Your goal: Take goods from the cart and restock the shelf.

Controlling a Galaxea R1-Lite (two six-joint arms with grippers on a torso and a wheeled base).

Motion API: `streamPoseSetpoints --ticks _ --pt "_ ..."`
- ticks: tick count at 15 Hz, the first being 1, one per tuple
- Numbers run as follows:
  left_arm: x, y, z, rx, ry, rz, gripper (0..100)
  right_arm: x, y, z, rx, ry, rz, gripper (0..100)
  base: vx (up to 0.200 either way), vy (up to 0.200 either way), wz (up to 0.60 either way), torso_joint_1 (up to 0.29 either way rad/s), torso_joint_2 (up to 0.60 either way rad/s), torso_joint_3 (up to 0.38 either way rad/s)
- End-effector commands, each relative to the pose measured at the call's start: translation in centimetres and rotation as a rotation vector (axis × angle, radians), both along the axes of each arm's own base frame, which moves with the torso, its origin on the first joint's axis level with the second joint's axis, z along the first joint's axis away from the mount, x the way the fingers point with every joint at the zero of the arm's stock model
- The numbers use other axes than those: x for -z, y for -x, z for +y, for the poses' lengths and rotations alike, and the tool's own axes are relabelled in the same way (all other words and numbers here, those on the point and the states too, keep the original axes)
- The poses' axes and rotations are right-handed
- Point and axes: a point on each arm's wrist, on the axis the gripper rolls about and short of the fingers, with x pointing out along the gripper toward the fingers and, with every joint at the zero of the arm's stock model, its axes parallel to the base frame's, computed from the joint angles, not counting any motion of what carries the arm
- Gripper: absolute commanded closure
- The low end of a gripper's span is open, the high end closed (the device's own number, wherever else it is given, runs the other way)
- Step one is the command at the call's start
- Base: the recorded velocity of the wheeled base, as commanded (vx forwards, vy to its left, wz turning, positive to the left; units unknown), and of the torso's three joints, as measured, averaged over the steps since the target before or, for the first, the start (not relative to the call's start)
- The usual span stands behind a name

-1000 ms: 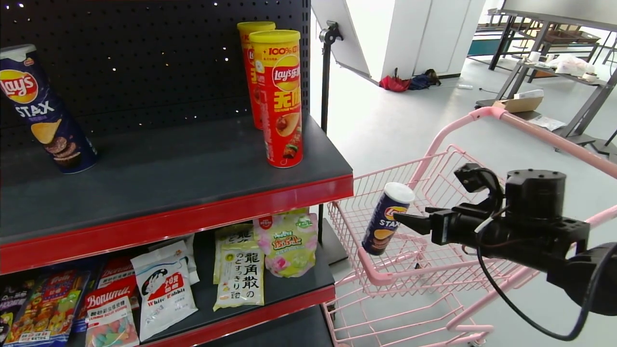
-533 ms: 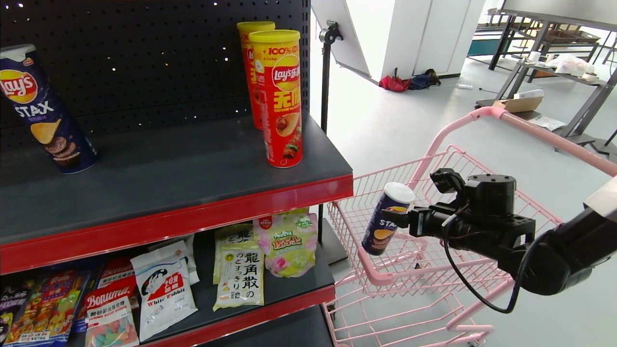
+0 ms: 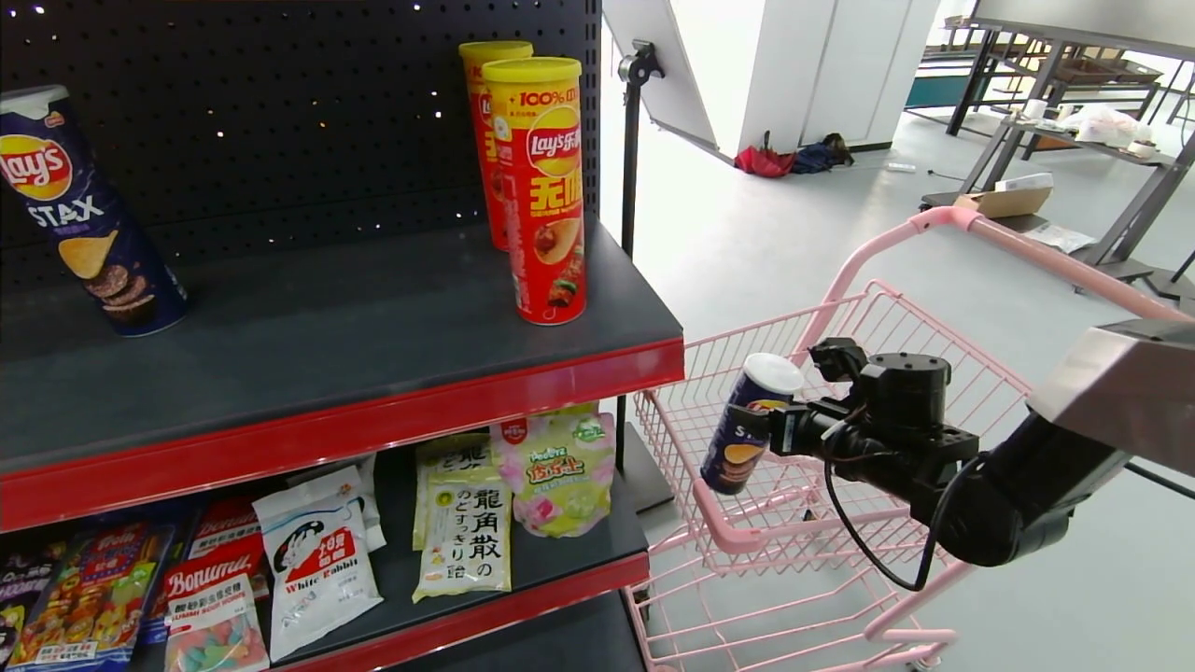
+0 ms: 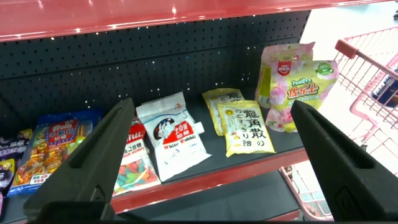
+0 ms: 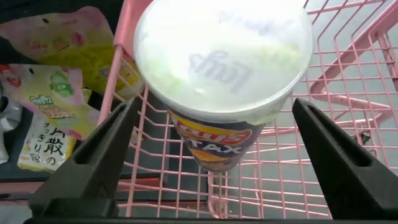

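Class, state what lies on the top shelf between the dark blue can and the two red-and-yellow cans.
Nothing: the head view shows that stretch of the top shelf bare between the dark blue can and the red-and-yellow cans.

Printed logos on chip cans [image 3: 541,187], lettering on snack bags [image 3: 464,532]

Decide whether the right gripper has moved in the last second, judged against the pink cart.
Yes. The right gripper has advanced leftward across the pink cart toward the blue chip can; its open jaws now flank the can.
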Motion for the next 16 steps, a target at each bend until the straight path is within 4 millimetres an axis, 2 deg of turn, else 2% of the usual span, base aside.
streamPoseSetpoints --ticks 1,9,10,13,14,16 --pt "0.0 0.0 0.0 -0.001 0.001 0.0 0 0.6 -0.8 0.3 0.003 0.001 -0.002 0 0.0 0.0 0.0 0.0 0.0 0.0" --pt "0.0 0.0 0.0 -0.001 -0.001 0.0 0 1.9 -3.1 1.1 0.036 0.01 -0.024 0 0.0 0.0 0.0 0.0 0.0 0.0" --pt "0.0 0.0 0.0 -0.001 -0.001 0.0 0 2.1 -3.1 1.3 0.036 0.012 -0.021 100 0.0 0.0 0.0 0.0 0.0 0.0" --pt "0.0 0.0 0.0 -0.001 -0.001 0.0 0 2.1 -3.1 1.4 0.035 0.012 -0.029 100 0.0 0.0 0.0 0.0 0.0 0.0" --pt "0.0 0.0 0.0 -0.001 -0.001 0.0 0 1.2 -3.1 1.2 0.046 0.013 -0.059 100 0.0 0.0 0.0 0.0 0.0 0.0" --pt "0.0 0.0 0.0 -0.001 0.001 0.0 0 -2.9 -2.4 1.0 0.071 -0.002 -0.157 100 0.0 0.0 0.0 0.0 0.0 0.0"
